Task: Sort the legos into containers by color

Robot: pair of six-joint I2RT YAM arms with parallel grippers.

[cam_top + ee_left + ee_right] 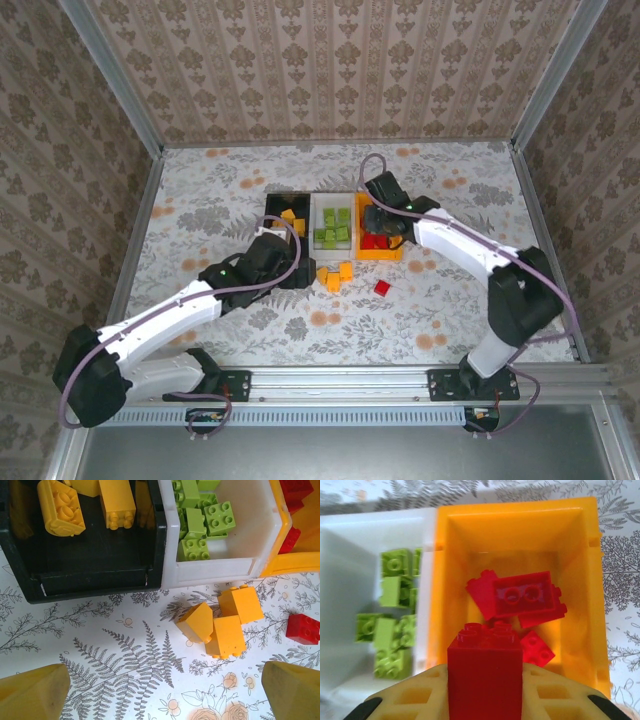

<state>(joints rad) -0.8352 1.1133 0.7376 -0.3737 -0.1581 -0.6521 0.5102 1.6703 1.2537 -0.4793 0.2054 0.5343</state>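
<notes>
Right claw (485,700) clenched on a red lego (485,665) above the orange container (520,525); left claw (165,692) spread wide over the table (100,655), near three loose orange-yellow legos (227,635) just outside the white container (220,570)

Three orange-yellow legos (227,635) lie clustered together just outside the white bin (215,572).
</notes>
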